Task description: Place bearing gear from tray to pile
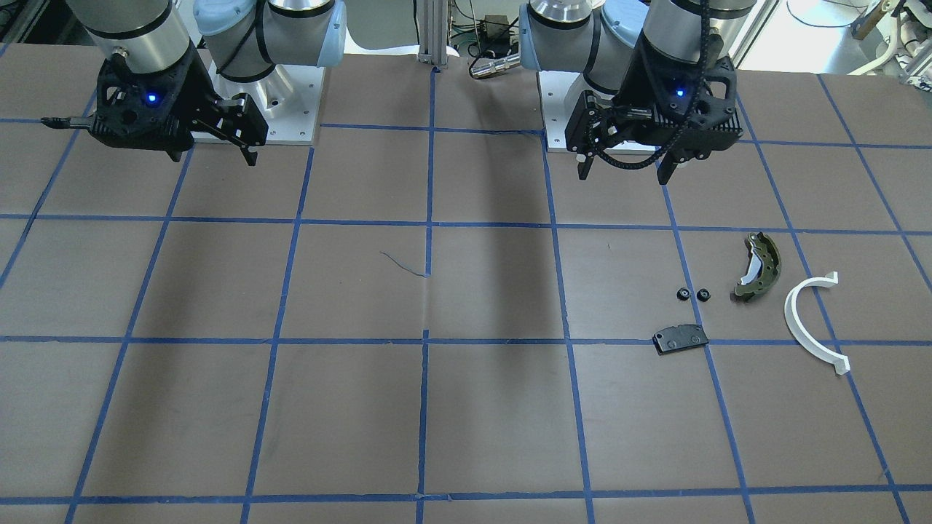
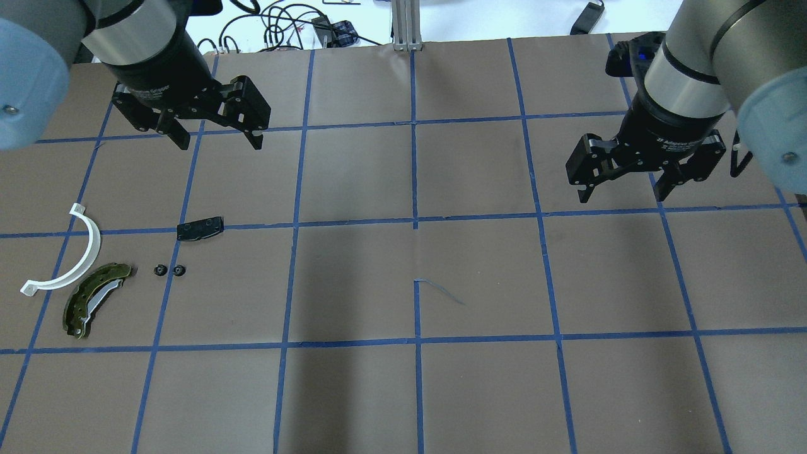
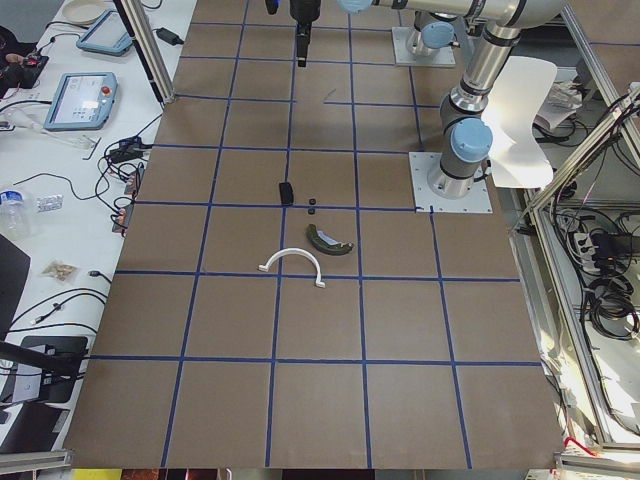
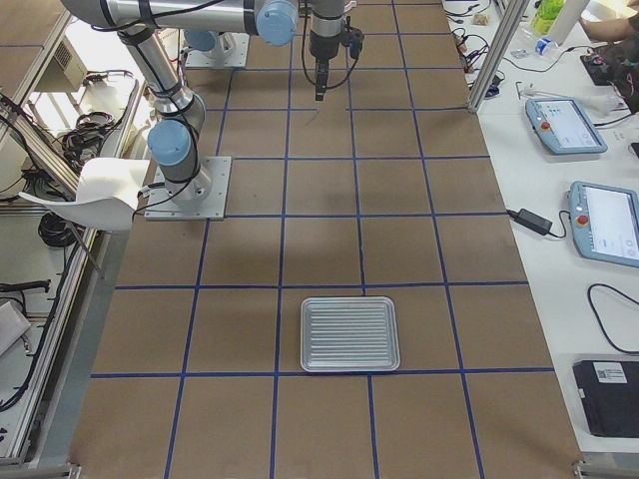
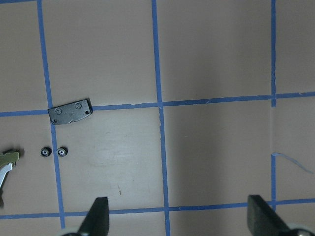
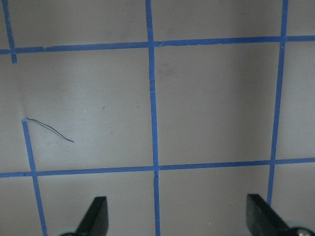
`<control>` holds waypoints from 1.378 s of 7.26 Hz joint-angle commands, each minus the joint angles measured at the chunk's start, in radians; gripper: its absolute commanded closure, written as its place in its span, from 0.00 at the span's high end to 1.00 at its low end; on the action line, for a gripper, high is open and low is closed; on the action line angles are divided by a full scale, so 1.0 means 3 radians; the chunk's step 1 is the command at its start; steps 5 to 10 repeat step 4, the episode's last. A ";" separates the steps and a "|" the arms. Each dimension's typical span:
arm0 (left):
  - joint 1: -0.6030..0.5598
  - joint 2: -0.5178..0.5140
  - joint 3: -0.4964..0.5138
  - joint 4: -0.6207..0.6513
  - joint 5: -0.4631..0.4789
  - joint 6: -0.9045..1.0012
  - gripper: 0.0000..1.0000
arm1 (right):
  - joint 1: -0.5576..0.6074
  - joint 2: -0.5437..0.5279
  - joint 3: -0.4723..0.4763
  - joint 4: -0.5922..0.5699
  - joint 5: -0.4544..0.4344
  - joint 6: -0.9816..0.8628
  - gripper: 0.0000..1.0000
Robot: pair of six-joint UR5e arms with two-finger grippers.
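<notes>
The left tool (image 2: 220,144) and right tool (image 2: 623,195) hang wide open, empty. Two bearing gears (image 2: 179,270) lie beside the brake shoe (image 2: 81,301).

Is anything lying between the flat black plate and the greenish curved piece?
Two small black gears, side by side, between the black pad and the brake shoe, touching neither; clearest in the overhead view.

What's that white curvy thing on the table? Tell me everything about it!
It is a white half-ring, a thin curved band like half a hoop, and it looks like smooth plastic. Each end has a little tab bent outward. It lies on the brown table, across a blue tape line, close beside the olive brake shoe, with its open side facing away from that. Nothing holds it.
</notes>
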 commanded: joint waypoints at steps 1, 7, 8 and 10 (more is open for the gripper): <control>0.0015 0.0015 -0.0014 0.0012 -0.0010 -0.0006 1.00 | 0.0007 -0.0006 0.0006 0.0001 0.0027 -0.0004 1.00; 0.0015 0.0015 -0.0014 0.0007 0.0010 -0.0001 1.00 | 0.0007 0.0000 0.0017 -0.0004 0.0017 -0.0040 1.00; 0.0015 0.0015 -0.0014 0.0007 0.0010 -0.0001 1.00 | 0.0007 0.0000 0.0017 -0.0004 0.0017 -0.0040 1.00; 0.0015 0.0015 -0.0014 0.0007 0.0010 -0.0001 1.00 | 0.0007 0.0000 0.0017 -0.0004 0.0017 -0.0040 1.00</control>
